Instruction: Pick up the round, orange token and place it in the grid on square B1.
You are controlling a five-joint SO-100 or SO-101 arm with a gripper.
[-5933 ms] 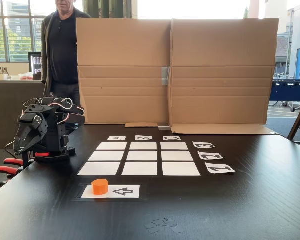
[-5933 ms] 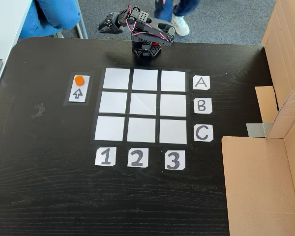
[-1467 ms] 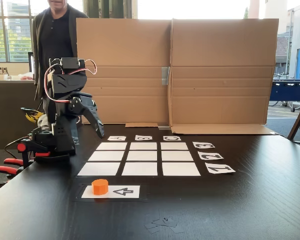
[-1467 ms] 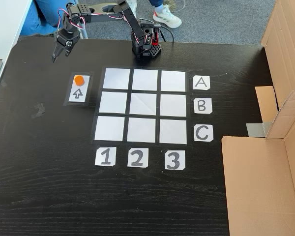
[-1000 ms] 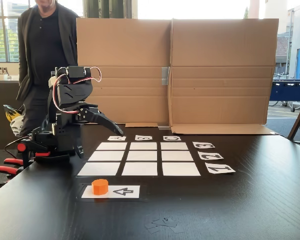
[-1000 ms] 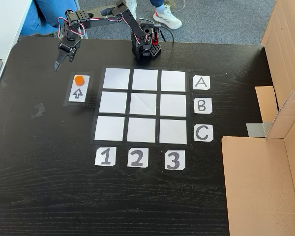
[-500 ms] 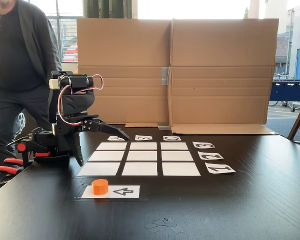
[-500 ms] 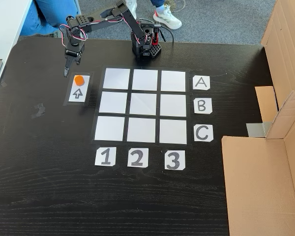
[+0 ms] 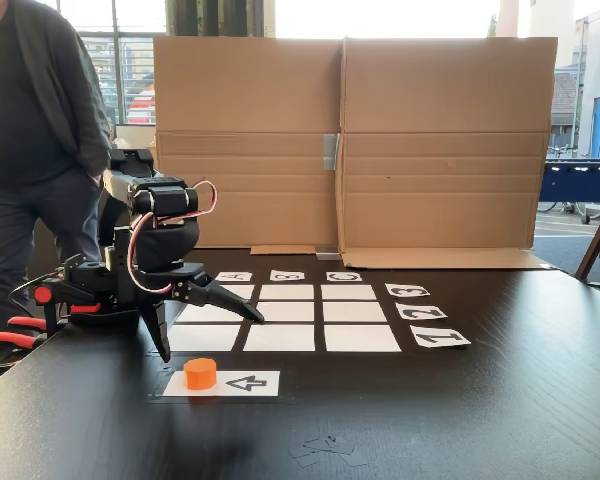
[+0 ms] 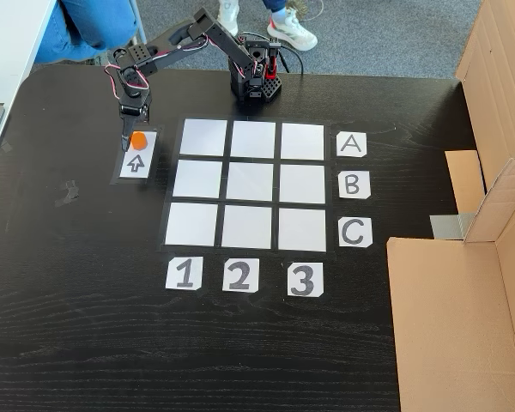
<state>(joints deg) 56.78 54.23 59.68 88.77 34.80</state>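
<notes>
The orange token (image 9: pixel 200 373) (image 10: pixel 138 140) stands on one end of a white card with a black arrow (image 9: pixel 246 383) (image 10: pixel 136 163), beside the grid (image 9: pixel 352 312) (image 10: pixel 252 183). Square B1 (image 9: pixel 280 337) (image 10: pixel 196 178) is blank; it is the middle square of the column nearest the card. My gripper (image 9: pixel 210 335) (image 10: pixel 130 137) hangs open just above the token, pointing down. One finger (image 9: pixel 161 338) reaches down at the token's left and the other (image 9: pixel 235 302) spreads out to the right. Nothing is held.
The arm's base (image 10: pixel 254 81) sits at the table edge behind row A, with red clamps (image 9: pixel 10 335) beside it. Letter and number labels (image 10: pixel 352 184) (image 10: pixel 239 275) border the grid. Cardboard walls (image 9: pixel 350 140) (image 10: pixel 463 318) stand past it. A person (image 9: pixel 30 150) stands by the base.
The arm has swung over and come down from beside the table edge to just above the token, its fingers spreading wider. The token has not moved. The person has stepped closer.
</notes>
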